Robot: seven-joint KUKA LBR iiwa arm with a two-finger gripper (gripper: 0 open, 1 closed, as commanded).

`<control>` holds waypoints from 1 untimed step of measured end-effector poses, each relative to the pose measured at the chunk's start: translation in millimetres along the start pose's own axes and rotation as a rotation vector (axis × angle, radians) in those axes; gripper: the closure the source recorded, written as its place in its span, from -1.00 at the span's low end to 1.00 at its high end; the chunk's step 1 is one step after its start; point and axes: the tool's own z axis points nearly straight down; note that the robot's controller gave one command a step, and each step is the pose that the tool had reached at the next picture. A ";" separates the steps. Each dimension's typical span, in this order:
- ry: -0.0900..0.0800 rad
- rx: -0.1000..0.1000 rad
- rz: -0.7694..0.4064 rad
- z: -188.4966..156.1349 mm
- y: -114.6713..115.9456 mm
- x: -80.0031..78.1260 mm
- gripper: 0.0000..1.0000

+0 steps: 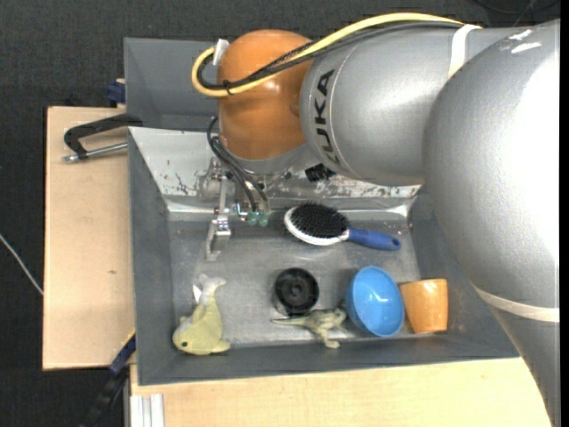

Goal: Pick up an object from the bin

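Hairbrush [317,225] lies just beside the jaws, partly hidden; apart or together, cannot tell.

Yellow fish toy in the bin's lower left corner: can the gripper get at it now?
Probably yes: the gripper hangs over bare floor beyond the yellow fish toy, nothing lying between them, though the bin walls stand close.

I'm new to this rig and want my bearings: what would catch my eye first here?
The big silver arm with its orange wrist cover looms at the upper right, its gripper hanging over the rear left of the grey metal bin. Along the front wall lie a glossy blue egg-shaped cup beside an orange plastic cup, and a yellow plush fish in the front left corner.
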 end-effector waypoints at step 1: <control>-0.018 0.003 -0.596 86.2 20.2 60.3 -1.00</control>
